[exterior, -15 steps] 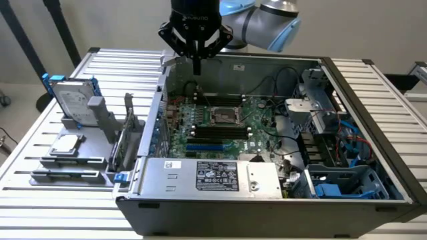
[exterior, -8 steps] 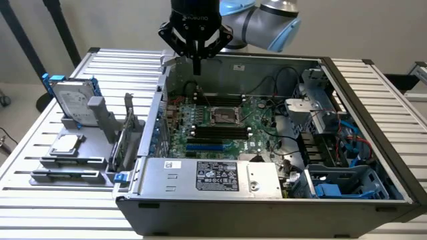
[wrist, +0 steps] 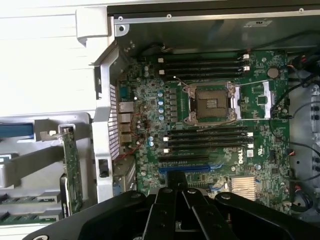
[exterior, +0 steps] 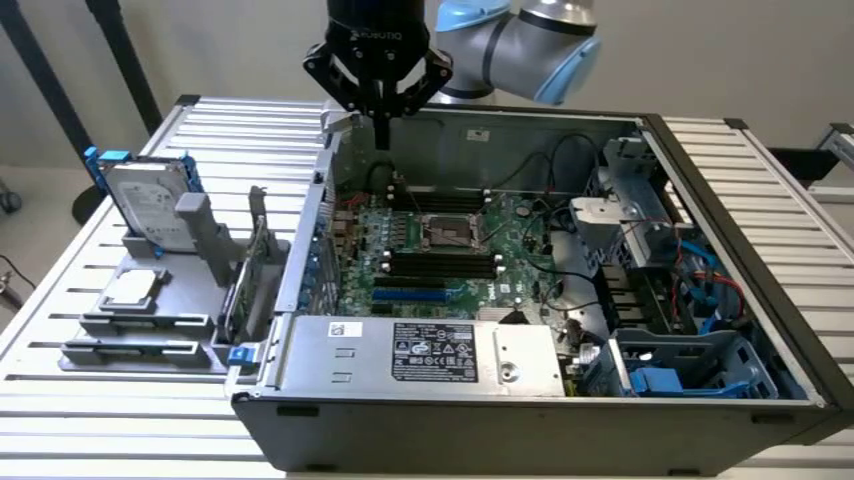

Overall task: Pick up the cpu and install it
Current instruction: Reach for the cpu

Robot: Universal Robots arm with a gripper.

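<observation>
My hand (exterior: pixel 382 138) (marked ROBOTIQ) is hovering pinched together above the DELL motherboard (wrist: pixel 150 125); the cpu (exterior: pixel 130 288) is lying well apart from it.

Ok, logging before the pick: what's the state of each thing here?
gripper: shut, holding nothing, over the motherboard.
cpu: flat on the grey holder, untouched.
socket: empty.
case: lying flat, side open.
hard drive: upright in the grey holder.

The exterior view looks down from afar on the computer case (exterior: pixel 534 435), arm (exterior: pixel 534 40) at twelve o'clock. The wrist view, behind the claw (wrist: pixel 176 182), looks down nearer, sharing the motherboard (exterior: pixel 514 250).
</observation>
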